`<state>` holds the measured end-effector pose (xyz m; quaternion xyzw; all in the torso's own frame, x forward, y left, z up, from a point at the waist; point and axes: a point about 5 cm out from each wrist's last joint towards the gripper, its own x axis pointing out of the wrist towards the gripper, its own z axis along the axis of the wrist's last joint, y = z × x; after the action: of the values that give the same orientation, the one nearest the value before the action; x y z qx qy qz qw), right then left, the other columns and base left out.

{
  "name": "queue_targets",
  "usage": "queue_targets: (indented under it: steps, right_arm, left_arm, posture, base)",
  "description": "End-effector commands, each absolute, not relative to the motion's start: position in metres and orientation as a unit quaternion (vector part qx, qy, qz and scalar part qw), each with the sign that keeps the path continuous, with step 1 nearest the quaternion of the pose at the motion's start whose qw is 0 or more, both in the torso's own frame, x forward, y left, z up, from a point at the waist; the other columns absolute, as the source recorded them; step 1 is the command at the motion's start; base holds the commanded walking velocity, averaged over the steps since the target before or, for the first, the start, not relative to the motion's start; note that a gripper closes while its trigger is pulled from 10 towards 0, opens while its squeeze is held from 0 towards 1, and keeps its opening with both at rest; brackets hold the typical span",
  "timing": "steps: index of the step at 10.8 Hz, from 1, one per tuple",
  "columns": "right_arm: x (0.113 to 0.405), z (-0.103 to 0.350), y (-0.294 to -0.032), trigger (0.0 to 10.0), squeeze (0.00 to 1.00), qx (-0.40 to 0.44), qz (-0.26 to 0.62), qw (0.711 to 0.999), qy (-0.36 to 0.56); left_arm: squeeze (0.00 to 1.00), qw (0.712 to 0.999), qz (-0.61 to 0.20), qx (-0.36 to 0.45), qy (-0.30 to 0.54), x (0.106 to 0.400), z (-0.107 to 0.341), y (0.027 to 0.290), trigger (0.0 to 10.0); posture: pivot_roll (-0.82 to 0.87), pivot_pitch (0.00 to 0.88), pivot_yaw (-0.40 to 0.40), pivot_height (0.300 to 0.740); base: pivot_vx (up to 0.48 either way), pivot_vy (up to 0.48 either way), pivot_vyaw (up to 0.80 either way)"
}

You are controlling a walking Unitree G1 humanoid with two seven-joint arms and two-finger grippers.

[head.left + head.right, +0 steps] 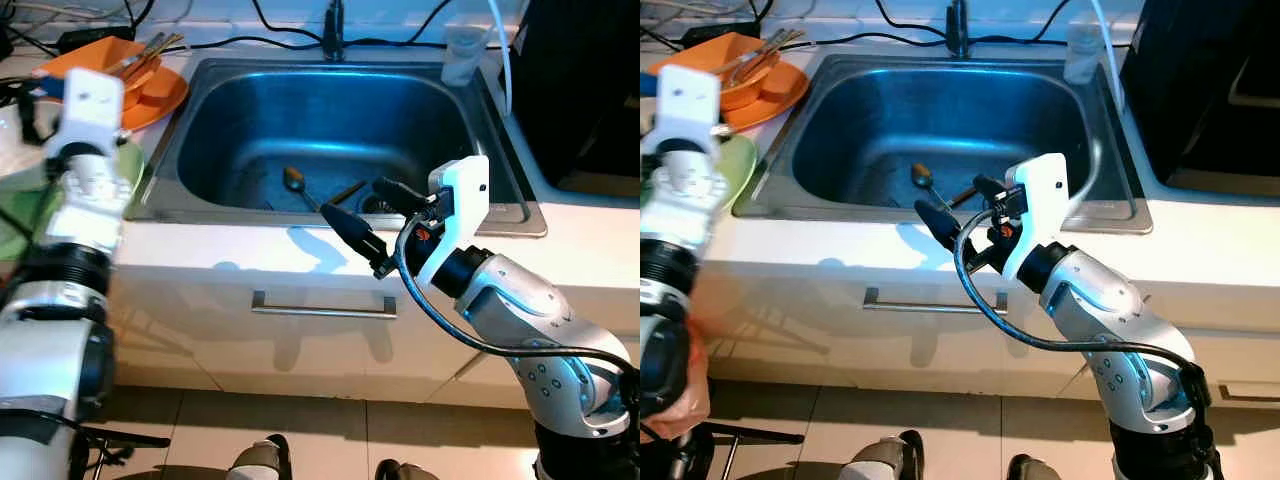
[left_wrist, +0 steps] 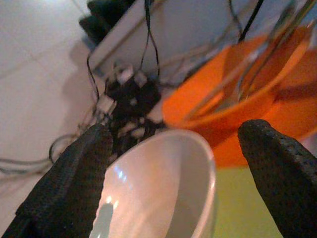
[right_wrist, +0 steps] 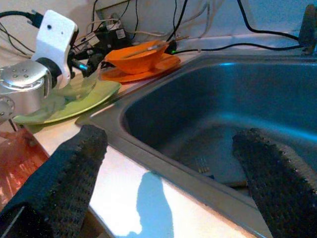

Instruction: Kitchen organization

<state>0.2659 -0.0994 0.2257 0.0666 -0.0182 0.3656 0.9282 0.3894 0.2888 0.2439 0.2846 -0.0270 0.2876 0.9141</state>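
Risk: left gripper [image 2: 173,163], fingers apart around glossy white ceramic bowl [image 2: 158,193], may tip it | right gripper [image 3: 168,168] fingers apart over steel sink [image 3: 233,99].

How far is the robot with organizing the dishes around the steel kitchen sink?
Little looks finished. Cutlery, including a spoon, still lies in the steel sink. The orange bowl holding utensils sits on an orange plate beside a green plate. In hand: the open left gripper straddles a white bowl. The open right gripper hovers at the sink's front edge, empty.
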Motion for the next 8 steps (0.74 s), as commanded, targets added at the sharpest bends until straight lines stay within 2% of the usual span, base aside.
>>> queue_targets:
  steps: [1,4,5,8]
  right_arm:
    - [0.263,0.226,-0.097,10.0,0.16,0.071,0.376,0.924,-0.015]
    - [0.264,0.225,-0.098,10.0,0.16,0.071,0.376,0.924,-0.013]
    - [0.263,0.228,-0.093,10.0,0.17,0.074,0.395,0.916,-0.018]
    - [0.27,0.232,-0.087,10.0,0.17,0.069,0.412,0.908,-0.027]
  left_arm:
    - [0.0,0.92,0.287,0.267,-0.003,0.389,0.243,0.295,10.0]
    - [0.0,0.933,0.275,0.229,0.041,0.389,0.232,0.298,10.0]
    - [0.0,0.937,0.272,0.216,0.05,0.389,0.228,0.297,10.0]
    - [0.0,0.939,0.266,0.21,0.049,0.39,0.224,0.294,10.0]
  posture:
    - [0.07,0.186,0.068,0.74]
    - [0.07,0.176,0.053,0.74]
    - [0.08,0.163,0.044,0.74]
    - [0.1,0.14,0.024,0.74]
  base:
    - [0.0,0.0,0.0]
    - [0.0,0.0,0.0]
    - [0.0,0.0,0.0]
    - [0.0,0.0,0.76]
